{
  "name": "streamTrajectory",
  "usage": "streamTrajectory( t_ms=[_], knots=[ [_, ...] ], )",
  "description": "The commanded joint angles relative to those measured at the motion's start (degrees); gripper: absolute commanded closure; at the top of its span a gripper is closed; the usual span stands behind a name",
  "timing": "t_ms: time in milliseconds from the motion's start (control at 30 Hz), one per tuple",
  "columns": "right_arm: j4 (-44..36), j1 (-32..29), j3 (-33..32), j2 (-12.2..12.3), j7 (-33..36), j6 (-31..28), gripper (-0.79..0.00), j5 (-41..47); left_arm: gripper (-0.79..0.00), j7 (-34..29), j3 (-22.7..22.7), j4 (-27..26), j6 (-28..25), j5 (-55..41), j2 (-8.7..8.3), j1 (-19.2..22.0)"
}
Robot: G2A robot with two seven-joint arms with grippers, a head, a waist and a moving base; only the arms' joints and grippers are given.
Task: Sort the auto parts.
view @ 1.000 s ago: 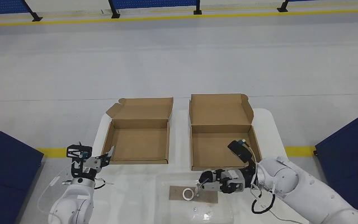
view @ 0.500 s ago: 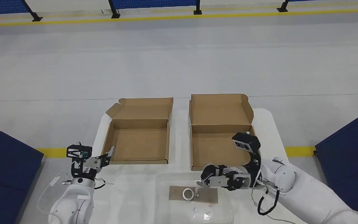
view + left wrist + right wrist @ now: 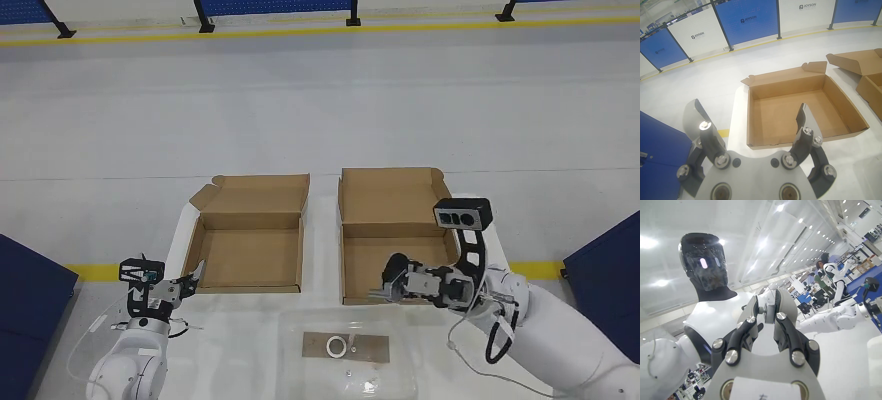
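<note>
My right gripper (image 3: pixel 767 296) is shut on a small grey metal part (image 3: pixel 769 313) with a round stud, its camera turned up toward the ceiling. In the top view that right gripper (image 3: pixel 384 291) hangs at the front wall of the right cardboard box (image 3: pixel 395 215). A metal ring (image 3: pixel 336 346) lies on a brown card (image 3: pixel 372 349) at the table's front. My left gripper (image 3: pixel 749 104) stands open with nothing between its fingers, just in front of the left cardboard box (image 3: pixel 846 111). From above, the left gripper (image 3: pixel 188 275) sits by the left box's (image 3: pixel 250 258) front left corner.
Both boxes have their lids folded back and bare floors. A clear plastic sheet (image 3: pixel 400 385) covers the front middle of the white table (image 3: pixel 320 260), with a small part (image 3: pixel 370 384) on it. Blue panels stand off each side of the table.
The right gripper has risen almost straight up, its wrist turning upward. The left arm has not moved.
</note>
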State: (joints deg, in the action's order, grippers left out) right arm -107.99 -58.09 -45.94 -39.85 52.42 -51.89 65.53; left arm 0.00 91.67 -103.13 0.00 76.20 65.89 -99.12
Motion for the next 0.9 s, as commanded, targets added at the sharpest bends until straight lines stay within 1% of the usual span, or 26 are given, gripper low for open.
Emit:
streamTrajectory(
  t_ms=[0, 200, 467, 767, 867],
  knots=[
    [-0.7, 0.3, -1.8, -0.4, 2.0, 2.0, 0.000, 3.0, -0.785, 0.0, 0.0, 0.0, 0.0, 0.0, 0.00, 0.0],
    [-2.9, 0.1, -7.4, -2.8, 8.6, 8.6, 0.000, 12.2, -0.785, 0.0, 0.0, 0.0, 0.0, 0.0, 0.00, 0.0],
    [-1.9, -1.6, -13.7, -7.7, 17.2, 17.2, 0.000, 21.5, -0.785, 0.0, 0.0, 0.0, 0.0, 0.0, 0.00, 0.0],
    [-1.9, -1.6, -13.7, -7.7, 17.2, 17.2, 0.000, 21.5, -0.785, 0.0, 0.0, 0.0, 0.0, 0.0, 0.00, 0.0],
    [-3.2, -2.3, -14.1, -8.0, 15.5, 18.7, 0.000, 21.2, -0.785, 0.0, 0.0, 0.0, 0.0, 0.0, 0.00, 0.0]
  ],
)
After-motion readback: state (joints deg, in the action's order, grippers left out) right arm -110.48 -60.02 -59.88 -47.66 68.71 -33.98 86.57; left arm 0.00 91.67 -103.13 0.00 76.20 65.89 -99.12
